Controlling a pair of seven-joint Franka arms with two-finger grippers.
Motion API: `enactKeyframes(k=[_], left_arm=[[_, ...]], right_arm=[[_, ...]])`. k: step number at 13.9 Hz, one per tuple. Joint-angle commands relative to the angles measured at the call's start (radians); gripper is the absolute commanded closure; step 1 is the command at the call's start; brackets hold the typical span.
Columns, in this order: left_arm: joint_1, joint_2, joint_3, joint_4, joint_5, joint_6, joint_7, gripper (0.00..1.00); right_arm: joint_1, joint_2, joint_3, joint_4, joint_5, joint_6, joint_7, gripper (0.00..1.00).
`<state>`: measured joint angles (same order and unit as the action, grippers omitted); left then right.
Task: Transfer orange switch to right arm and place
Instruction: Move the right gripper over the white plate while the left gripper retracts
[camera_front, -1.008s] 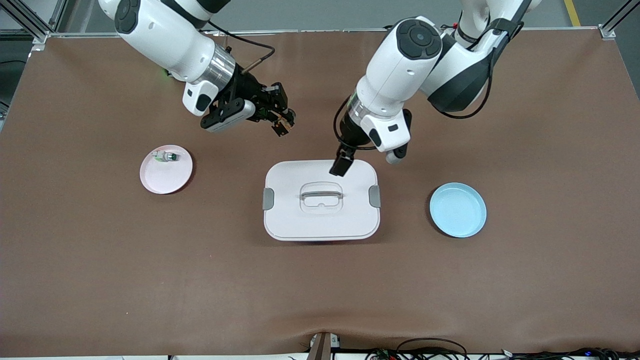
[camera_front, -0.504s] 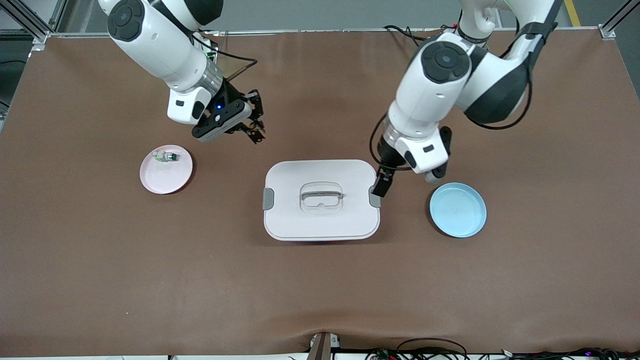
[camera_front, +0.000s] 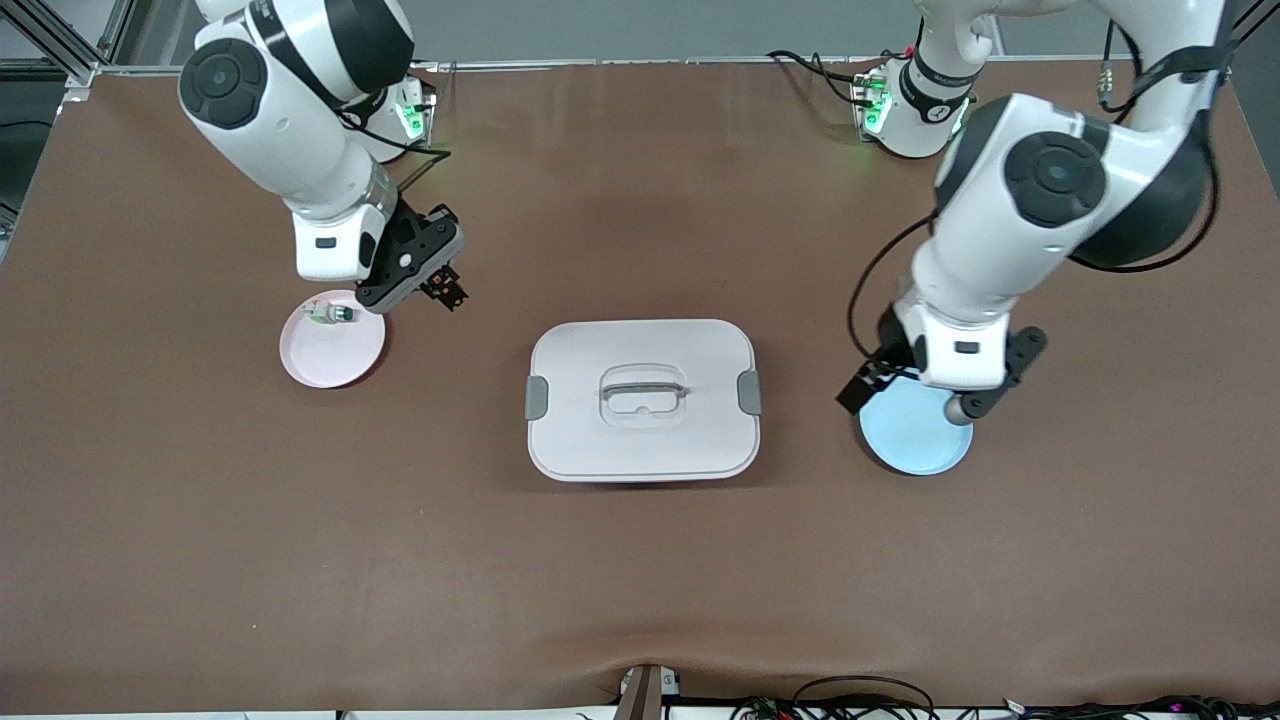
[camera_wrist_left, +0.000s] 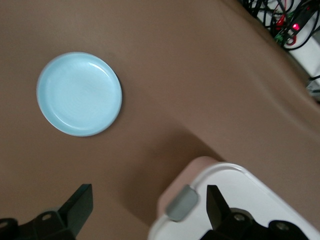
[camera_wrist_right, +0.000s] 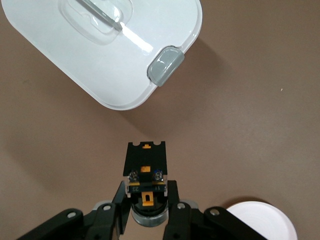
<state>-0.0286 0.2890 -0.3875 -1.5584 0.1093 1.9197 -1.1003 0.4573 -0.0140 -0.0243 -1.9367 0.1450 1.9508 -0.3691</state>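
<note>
Between the fingers of the right pincer (camera_front: 445, 293) sits the orange switch (camera_wrist_right: 145, 182), clamped, its long axis pointing straight out from the fingertips, over the counter (camera_front: 640, 560) just beside the pink plate (camera_front: 330, 355). The left pincer (camera_wrist_left: 150, 212), fingers wide and empty, has swung away from the white box (camera_front: 640, 400) to above the blue plate (camera_front: 915, 440).
</note>
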Motion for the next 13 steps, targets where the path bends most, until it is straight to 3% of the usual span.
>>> enactKeyframes(k=[1,7,13], left_arm=[[0.077,-0.053,-0.008,-0.048,0.01,-0.045,0.178,0.0],[0.235,-0.135,-0.008,-0.114,0.0,-0.054,0.633,0.0],[0.352,-0.189,-0.01,-0.105,-0.043,-0.087,0.899,0.0]], right_arm=[[-0.019,0.005,0.012,0.016,-0.056,-0.03,-0.05,1.0],[-0.048,0.008,0.012,0.016,-0.094,-0.044,-0.16,1.0],[-0.078,0.008,0.012,0.01,-0.096,-0.046,-0.263,1.0]])
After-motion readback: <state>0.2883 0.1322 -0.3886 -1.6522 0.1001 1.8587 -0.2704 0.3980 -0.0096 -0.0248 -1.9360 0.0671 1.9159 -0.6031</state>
